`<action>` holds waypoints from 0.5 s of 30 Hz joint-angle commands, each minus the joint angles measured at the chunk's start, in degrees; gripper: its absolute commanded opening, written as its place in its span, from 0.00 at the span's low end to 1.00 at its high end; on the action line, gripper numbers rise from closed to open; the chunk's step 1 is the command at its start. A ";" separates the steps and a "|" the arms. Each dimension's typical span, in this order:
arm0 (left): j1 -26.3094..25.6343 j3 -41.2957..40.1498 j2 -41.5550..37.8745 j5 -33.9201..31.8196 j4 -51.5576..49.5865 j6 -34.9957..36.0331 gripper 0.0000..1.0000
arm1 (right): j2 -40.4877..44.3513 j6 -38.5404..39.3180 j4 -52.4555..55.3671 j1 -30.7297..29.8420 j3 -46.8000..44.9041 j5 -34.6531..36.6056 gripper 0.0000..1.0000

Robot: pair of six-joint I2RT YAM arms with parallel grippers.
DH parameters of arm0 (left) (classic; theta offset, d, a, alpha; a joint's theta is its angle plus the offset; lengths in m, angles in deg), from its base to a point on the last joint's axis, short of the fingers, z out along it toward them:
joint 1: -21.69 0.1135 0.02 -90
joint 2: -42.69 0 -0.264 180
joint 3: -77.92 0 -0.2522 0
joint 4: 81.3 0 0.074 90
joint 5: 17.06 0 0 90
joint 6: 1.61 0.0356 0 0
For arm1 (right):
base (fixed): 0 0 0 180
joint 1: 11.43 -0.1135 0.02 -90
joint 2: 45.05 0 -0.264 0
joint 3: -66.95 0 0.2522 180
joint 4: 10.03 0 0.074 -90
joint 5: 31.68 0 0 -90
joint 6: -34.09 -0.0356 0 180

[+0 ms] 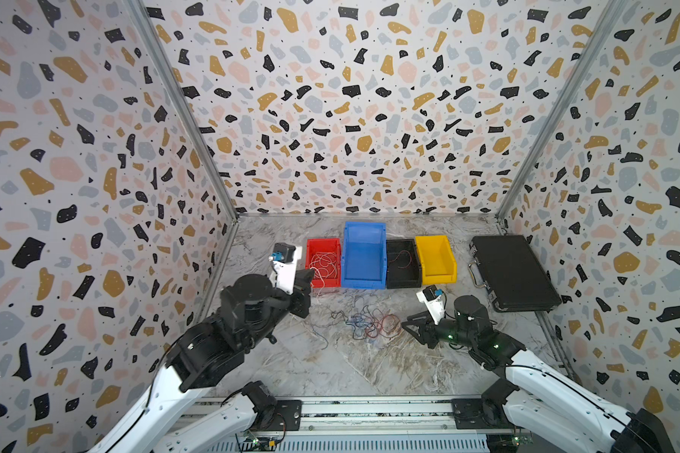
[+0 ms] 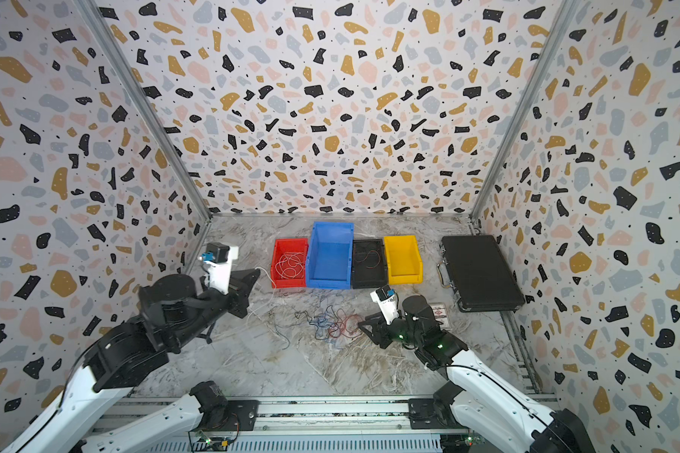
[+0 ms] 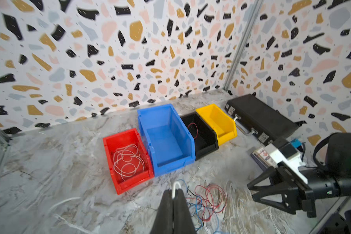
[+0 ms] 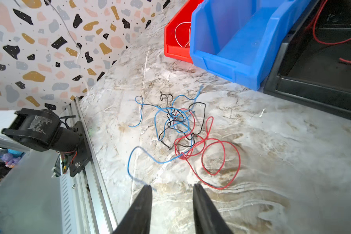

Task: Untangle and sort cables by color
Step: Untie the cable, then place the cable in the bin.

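The left tool (image 3: 174, 192), lower centre of its wrist view, is clamped on a white cable (image 3: 176, 184). The right tool (image 4: 172, 187) stands open, empty, below the blue-black-red tangle (image 4: 178, 129) mid-frame on the bench (image 4: 272, 162). Likely step: delivering white to the red bin (image 3: 107, 154), centre-left, already holding white. Next: clear its rim, then release.

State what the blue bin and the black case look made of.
Blue bin: likely moulded plastic, smooth and slightly glossy; uniform colour, ribbed rim.
Black case: hard shell, matt textured black, possibly plastic or covered board; metal-looking handle and latches.
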 commanded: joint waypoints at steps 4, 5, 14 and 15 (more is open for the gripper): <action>0.13 4.59 3.38 -4.40 3.30 0.62 0.06 | -2.14 0.65 0.79 -0.54 1.89 -0.39 0.36; 0.14 5.56 3.75 -5.29 3.28 1.54 0.06 | -2.60 0.32 -0.68 -0.77 1.57 -0.32 0.38; 0.84 14.12 11.30 -14.60 8.47 11.43 0.06 | -7.05 0.54 2.63 -2.02 5.47 1.56 0.40; 0.88 14.46 12.75 -13.82 9.80 11.88 0.06 | -5.86 0.91 3.46 -2.02 5.25 2.17 0.40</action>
